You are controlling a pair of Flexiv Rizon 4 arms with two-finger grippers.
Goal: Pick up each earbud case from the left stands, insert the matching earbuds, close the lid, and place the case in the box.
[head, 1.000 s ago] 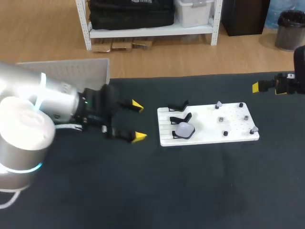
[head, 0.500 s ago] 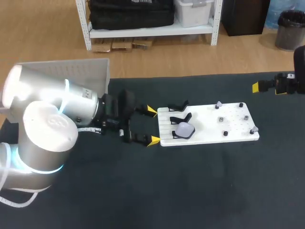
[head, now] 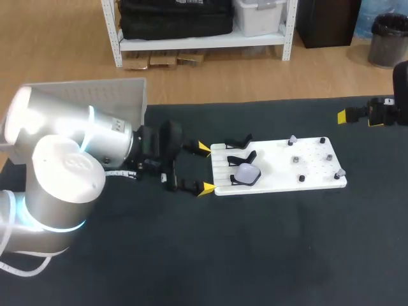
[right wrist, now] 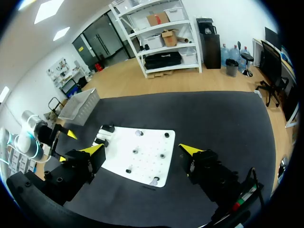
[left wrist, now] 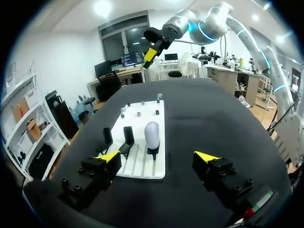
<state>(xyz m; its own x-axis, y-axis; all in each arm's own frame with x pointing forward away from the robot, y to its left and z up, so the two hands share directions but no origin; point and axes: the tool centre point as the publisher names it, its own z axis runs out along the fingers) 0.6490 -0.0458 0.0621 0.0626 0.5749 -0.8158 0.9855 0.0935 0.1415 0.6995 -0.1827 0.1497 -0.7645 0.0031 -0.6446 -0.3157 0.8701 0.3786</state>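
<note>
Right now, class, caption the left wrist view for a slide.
Open yellow-tipped left pincer faces white plastic stand board carrying one pale rounded earbud case.

The left arm [head: 70, 150] is a brushed-silver tube with white rounded joint caps, a glowing pale-blue ring and a thin white cable [head: 118, 172], while the left gripper [head: 205, 168] and right gripper [right wrist: 142, 149] are black, screw-studded blocks with bright yellow wedge tips
</note>
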